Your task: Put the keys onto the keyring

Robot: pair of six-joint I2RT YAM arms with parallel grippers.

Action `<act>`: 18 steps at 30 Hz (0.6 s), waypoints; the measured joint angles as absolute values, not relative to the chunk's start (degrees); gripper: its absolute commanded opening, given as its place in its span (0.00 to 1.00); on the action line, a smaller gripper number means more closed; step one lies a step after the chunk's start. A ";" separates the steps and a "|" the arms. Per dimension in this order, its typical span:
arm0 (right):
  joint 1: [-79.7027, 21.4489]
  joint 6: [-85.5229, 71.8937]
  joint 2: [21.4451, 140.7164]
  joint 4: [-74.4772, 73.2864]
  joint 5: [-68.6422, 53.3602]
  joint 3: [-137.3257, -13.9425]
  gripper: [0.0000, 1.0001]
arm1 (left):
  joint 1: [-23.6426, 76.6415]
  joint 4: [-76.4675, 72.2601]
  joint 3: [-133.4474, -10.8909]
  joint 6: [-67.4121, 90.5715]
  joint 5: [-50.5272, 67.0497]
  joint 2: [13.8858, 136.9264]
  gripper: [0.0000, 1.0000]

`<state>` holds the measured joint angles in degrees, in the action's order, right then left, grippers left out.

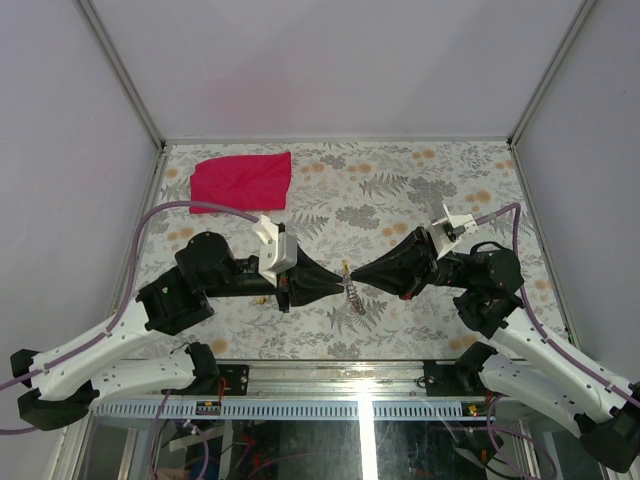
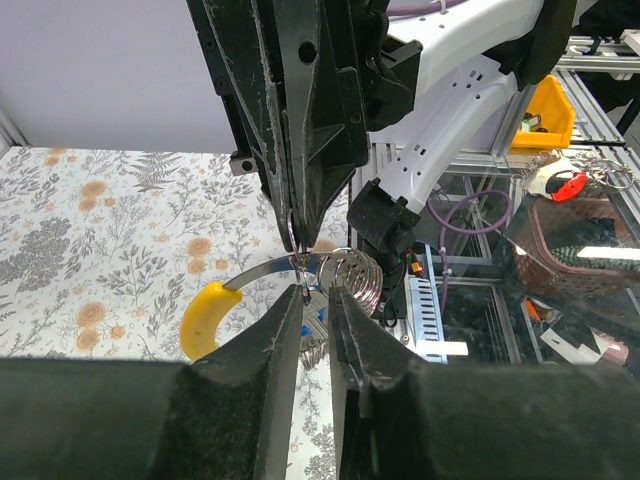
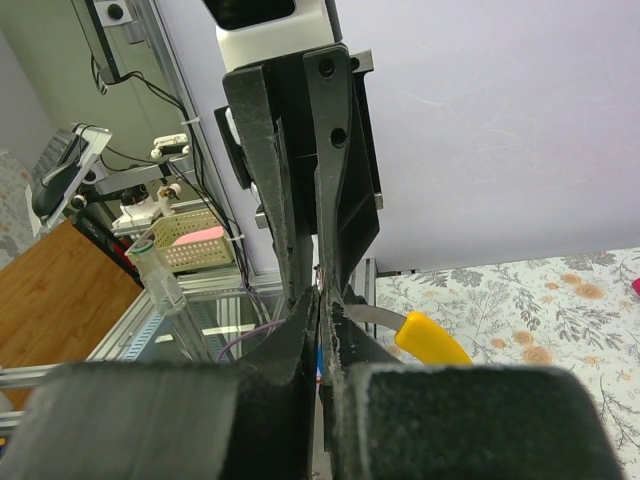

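The left gripper (image 2: 318, 292) has its jaws narrow, with only a slit between the tips. The blade of the yellow key (image 2: 205, 318) ends right at those tips, but whether they pinch it is not clear. The right gripper (image 3: 320, 300) meets it nose to nose with its jaws pressed together. What lies between them cannot be made out. A thin wire loop of the keyring (image 2: 352, 275) shows at its tips, and the coiled part sits just beside the left fingertips. The chain (image 1: 355, 295) hangs below the meeting point, down toward the table (image 1: 440, 190).

All of this is well apart from the red cloth (image 1: 242, 180), nearer the front rail (image 1: 360, 375) than the cloth is and off to its right. The cloth lies flat by the far left corner, close to the left edge. Between the cloth and the grippers the patterned tabletop is bare. The top also runs open from the cloth to the right edge along the far side. Pale walls close in the far side and both flanks.

From above, the two black gripper noses hide the key almost wholly, leaving only a speck of yellow. In the right wrist view the gripper's own fingers cover the contact point. A blue piece, likely the head of another key, shows just below the meeting point.
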<state>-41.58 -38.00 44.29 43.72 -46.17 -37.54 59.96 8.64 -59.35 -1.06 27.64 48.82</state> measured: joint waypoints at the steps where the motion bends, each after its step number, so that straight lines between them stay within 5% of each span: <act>1: -41.58 -38.00 44.29 43.72 -46.17 -37.54 0.00 | 59.96 8.60 -59.35 -1.06 27.62 48.90 0.14; 7: -41.58 -38.06 44.29 43.75 -46.15 -37.54 0.00 | 59.96 8.32 -59.35 -0.89 26.74 48.90 0.00; 18: -41.58 -39.83 44.25 46.00 -44.40 -37.30 0.00 | 59.96 6.87 -59.35 -0.67 25.52 48.90 0.00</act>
